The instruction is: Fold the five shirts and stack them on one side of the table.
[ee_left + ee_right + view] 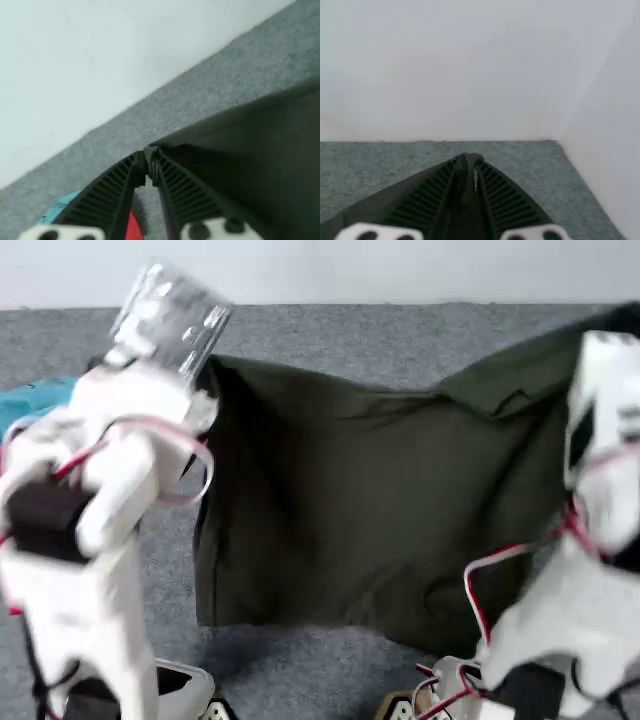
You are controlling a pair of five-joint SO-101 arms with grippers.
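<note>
A dark olive shirt (380,510) hangs stretched between the two arms above the grey table (400,335). My left gripper (149,161) is shut on the shirt's corner (165,147), with the cloth (260,150) falling away from its tips. My right gripper (467,162) is shut on dark cloth (380,205) of the same shirt, facing the white wall. From above, the left arm (110,470) stands at the shirt's left edge. The right arm (600,470) stands at its right edge.
A teal garment (35,400) lies at the table's left edge behind the left arm, and its teal corner (62,207) shows below the left gripper. A white wall (320,270) backs the table. Grey surface lies bare along the far side.
</note>
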